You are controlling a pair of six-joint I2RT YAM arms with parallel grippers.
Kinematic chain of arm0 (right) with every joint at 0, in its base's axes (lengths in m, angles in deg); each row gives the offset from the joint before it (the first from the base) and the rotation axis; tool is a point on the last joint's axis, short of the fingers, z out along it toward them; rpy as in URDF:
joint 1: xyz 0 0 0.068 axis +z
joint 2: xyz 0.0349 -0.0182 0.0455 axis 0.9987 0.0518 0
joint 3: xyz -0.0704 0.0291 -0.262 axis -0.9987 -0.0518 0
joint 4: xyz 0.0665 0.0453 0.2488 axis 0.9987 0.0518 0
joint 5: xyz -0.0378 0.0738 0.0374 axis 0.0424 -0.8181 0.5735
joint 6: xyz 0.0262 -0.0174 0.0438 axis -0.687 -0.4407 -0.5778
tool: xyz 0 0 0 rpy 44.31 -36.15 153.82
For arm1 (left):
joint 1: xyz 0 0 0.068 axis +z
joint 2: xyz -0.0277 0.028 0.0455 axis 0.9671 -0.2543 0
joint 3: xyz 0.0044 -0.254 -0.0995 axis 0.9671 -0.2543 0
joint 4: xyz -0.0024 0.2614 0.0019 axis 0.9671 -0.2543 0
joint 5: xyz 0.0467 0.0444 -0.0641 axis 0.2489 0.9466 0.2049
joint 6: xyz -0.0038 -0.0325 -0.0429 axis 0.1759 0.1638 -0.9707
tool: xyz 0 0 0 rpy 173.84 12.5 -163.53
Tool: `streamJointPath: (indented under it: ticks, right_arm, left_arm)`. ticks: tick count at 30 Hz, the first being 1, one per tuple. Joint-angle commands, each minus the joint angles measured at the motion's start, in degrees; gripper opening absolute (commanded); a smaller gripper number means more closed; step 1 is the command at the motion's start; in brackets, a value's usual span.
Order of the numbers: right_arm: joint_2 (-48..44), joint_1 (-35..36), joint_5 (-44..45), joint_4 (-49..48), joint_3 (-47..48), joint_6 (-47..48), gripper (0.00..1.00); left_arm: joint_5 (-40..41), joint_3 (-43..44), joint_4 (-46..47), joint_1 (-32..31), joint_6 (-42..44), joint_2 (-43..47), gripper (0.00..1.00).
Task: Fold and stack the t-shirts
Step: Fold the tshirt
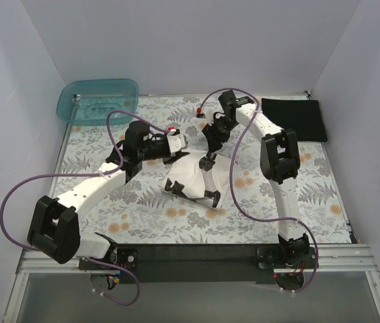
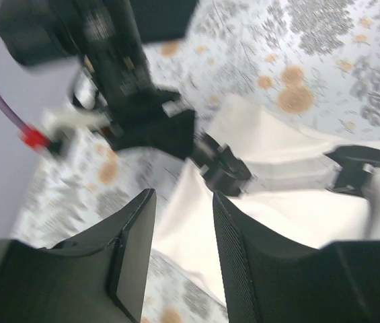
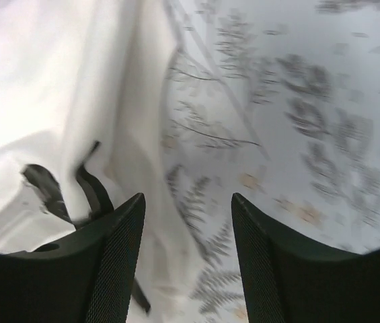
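The cream-white t-shirt (image 1: 196,176) lies crumpled in a partly folded heap on the middle of the floral cloth, with dark markings on its near edge. The black t-shirt (image 1: 294,119) lies folded flat at the back right. My left gripper (image 1: 181,152) hovers at the white shirt's back-left edge, and my right gripper (image 1: 208,160) hangs just above its back edge. In the left wrist view the left gripper (image 2: 184,198) is open, with white fabric (image 2: 290,208) beyond its tips and none between them. The right gripper (image 3: 187,202) is open over the cloth beside the white shirt (image 3: 62,87).
A grey-and-orange floral cloth (image 1: 109,145) covers the table. A translucent teal tub (image 1: 99,99) stands at the back left corner. White walls close in the left, back and right sides. Purple cables loop off both arms.
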Motion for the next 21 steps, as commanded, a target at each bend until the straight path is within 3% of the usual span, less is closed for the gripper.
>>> streamJointPath:
  ticks: [1, 6, 11, 16, 21]
  right_arm:
    - [-3.7, -2.4, 7.0, -0.3, 5.8, 4.2, 0.62]
    - [-2.4, -2.3, 8.8, -2.0, 7.2, 5.9, 0.63]
    - [-2.4, -4.5, 11.2, -2.2, 10.2, 1.2, 0.56]
    - [-10.9, -7.4, 8.7, -2.1, 0.2, -1.4, 0.56]
    - [-15.8, -15.5, 0.8, 0.7, -4.2, -6.1, 0.57]
  left_arm:
    - [-1.7, 3.1, -21.0, 1.5, -9.6, -1.8, 0.38]
    - [-3.2, 3.9, -22.4, 1.4, -19.0, -6.9, 0.37]
    - [-1.7, 5.6, -21.1, 1.2, -22.9, -14.5, 0.38]
    - [2.4, 9.0, -23.3, 0.4, -28.6, -20.7, 0.36]
    - [1.1, 6.4, -23.1, -3.4, -45.2, -20.9, 0.36]
